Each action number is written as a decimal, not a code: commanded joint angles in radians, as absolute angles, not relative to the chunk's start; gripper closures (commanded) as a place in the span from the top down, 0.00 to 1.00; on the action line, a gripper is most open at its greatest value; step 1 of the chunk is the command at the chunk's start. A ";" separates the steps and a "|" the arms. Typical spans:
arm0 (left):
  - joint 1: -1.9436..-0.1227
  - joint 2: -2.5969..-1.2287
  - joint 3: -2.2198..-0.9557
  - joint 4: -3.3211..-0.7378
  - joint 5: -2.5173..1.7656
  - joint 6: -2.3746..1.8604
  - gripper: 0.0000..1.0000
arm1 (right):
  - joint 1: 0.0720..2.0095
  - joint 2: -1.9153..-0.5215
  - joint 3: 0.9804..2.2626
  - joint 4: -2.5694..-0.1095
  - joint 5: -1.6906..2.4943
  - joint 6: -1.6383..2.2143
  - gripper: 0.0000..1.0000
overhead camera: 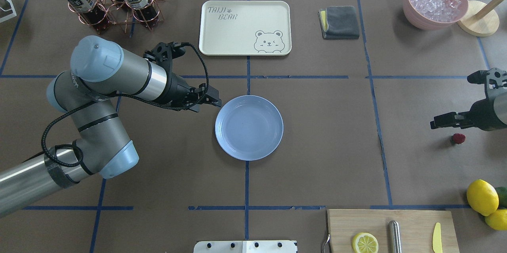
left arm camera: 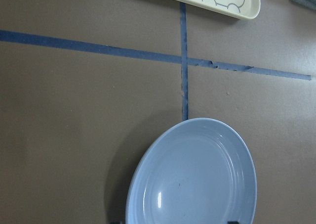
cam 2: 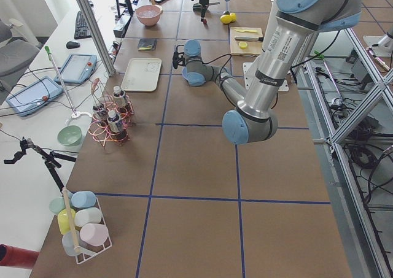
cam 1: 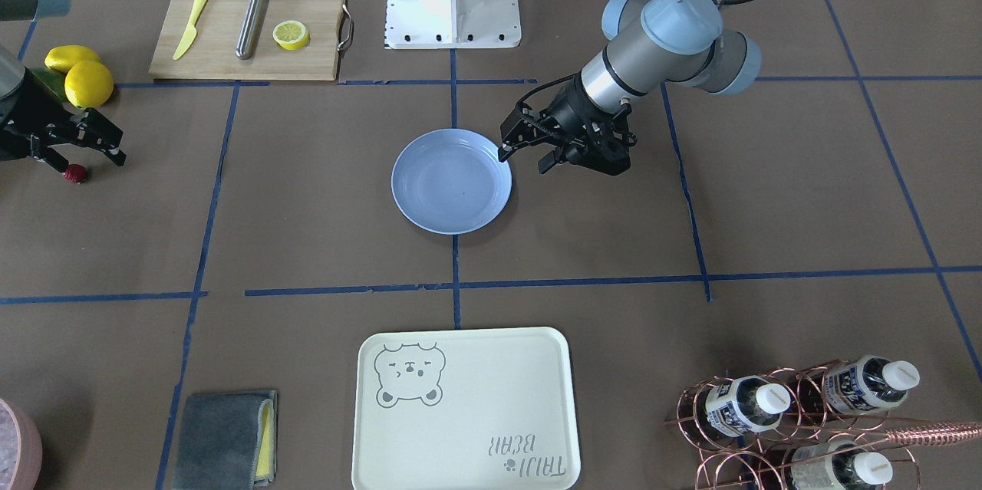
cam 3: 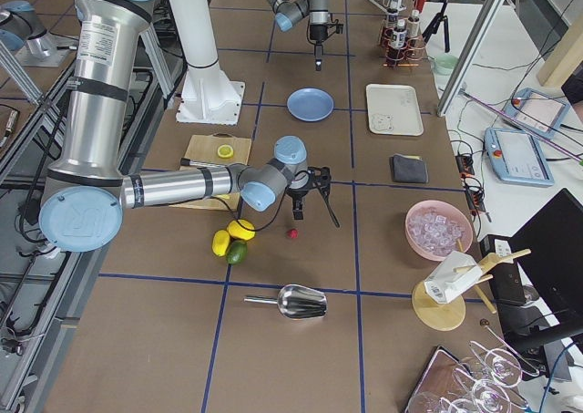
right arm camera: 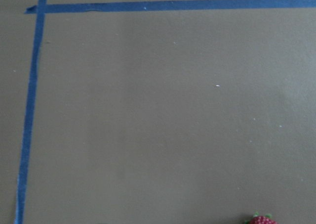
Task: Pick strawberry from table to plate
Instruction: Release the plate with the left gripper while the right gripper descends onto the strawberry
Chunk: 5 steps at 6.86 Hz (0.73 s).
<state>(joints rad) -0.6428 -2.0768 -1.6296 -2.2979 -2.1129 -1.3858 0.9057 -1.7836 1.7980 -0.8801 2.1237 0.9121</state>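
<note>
The strawberry [cam 1: 74,174] [overhead camera: 458,138] is a tiny dark red berry lying on the brown paper table [cam 1: 322,168] at my far right. It also peeks in at the bottom edge of the right wrist view [right arm camera: 260,220]. My right gripper [cam 1: 90,163] [overhead camera: 447,121] hangs open just above it, fingers spread, not touching the berry. The light blue plate [cam 1: 452,181] [overhead camera: 249,127] [left arm camera: 192,174] sits empty at the table's centre. My left gripper [cam 1: 525,155] [overhead camera: 208,105] is open, its tips just off the plate's rim, holding nothing.
Two lemons [overhead camera: 482,196] and a green avocado [overhead camera: 502,190] lie near the strawberry. A cutting board [cam 1: 247,28] carries a lemon half, a yellow knife and a steel rod. A cream bear tray [cam 1: 462,409], grey cloth [cam 1: 222,440], bottle rack [cam 1: 798,413] and ice bowl [overhead camera: 435,1] line the far side.
</note>
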 commanded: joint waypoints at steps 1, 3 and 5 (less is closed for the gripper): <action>-0.643 -2.077 -1.634 -2.298 -2.112 -1.388 0.80 | 0.900 -1.798 1.725 -0.844 2.117 0.916 1.00; -0.641 -2.077 -1.635 -2.298 -2.112 -1.407 0.80 | 0.902 -1.805 1.691 -0.844 2.118 0.916 0.99; -0.641 -2.077 -1.635 -2.298 -2.111 -1.407 0.80 | 0.902 -1.805 1.683 -0.844 2.118 0.913 0.83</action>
<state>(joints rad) -0.6413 -2.0770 -1.6351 -2.2979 -2.1113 -1.4052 0.9019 -1.8050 1.6892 -0.8439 2.1191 0.9144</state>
